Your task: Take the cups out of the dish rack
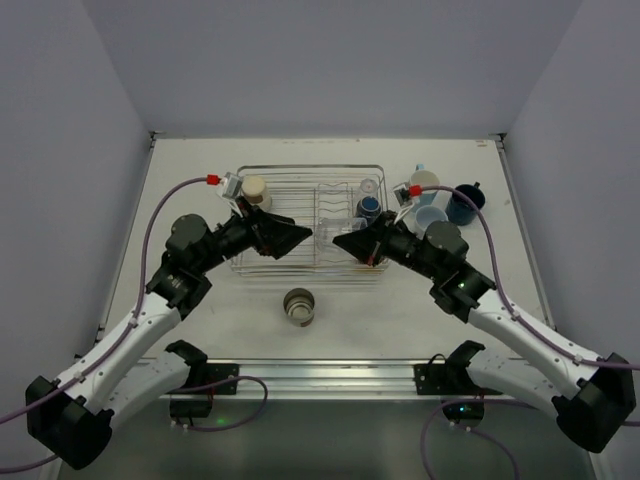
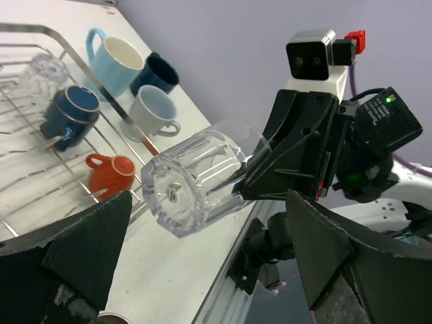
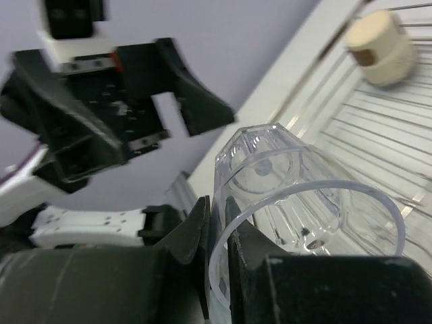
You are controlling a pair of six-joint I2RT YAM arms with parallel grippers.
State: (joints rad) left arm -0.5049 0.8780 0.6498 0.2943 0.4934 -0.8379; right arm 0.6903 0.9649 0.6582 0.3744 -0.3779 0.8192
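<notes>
- Clear faceted glass tumbler [image 2: 202,179]: held in the air at the centre of the left wrist view, between the two grippers. In the top view this spot is over the lower half of the silver wire dish rack [image 1: 310,168].
- Right gripper [image 3: 219,226]: clamped on the tumbler's rim, with one finger inside the mouth and one outside.
- Left gripper [image 2: 209,263]: fingers spread wide with nothing between them.
- Key relation: the tumbler's long axis lies almost level. Its thick base points at my left gripper and sits just short of it.
- Judgement: the left arm is nearest to the base, so I read this as a likely handover.

left claw [image 1: 303,238] / right claw [image 1: 343,241] gap: clear glass [image 2: 202,179] | table [image 1: 230,322] front: metallic cup [image 1: 299,306]
</notes>
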